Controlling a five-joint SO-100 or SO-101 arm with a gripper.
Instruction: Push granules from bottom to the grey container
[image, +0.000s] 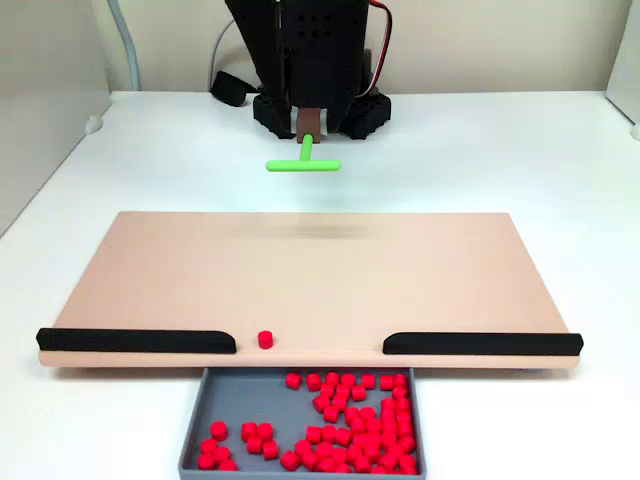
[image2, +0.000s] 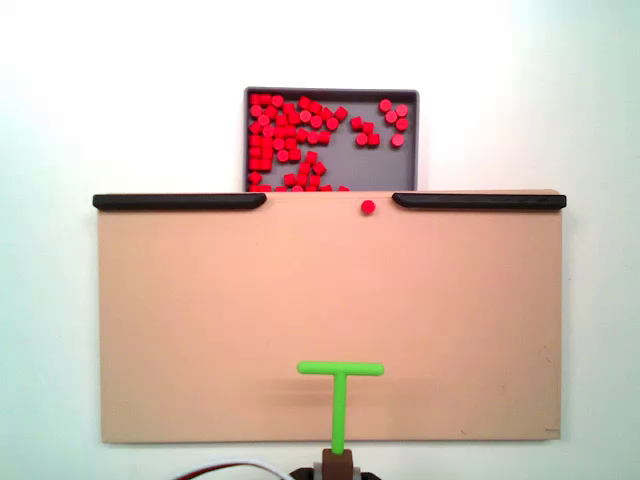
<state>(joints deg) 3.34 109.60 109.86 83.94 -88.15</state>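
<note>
Resetting behind the board: end effector (image2: 339, 462) clamped on green T-tool (image2: 340, 385); last granule (image2: 368, 207) far ahead, beside grey container (image2: 331, 94); next, long forward push.

No readable text anywhere here

Scanning both fixed views: the tan board (image: 300, 270), its black strips (image: 135, 341), the grey container (image: 230, 400), the red granules (image: 350, 420), the green T-shaped tool (image: 303, 160) and the white surface (image: 560, 160) carry no letters, numbers, labels or brand marks.
</note>
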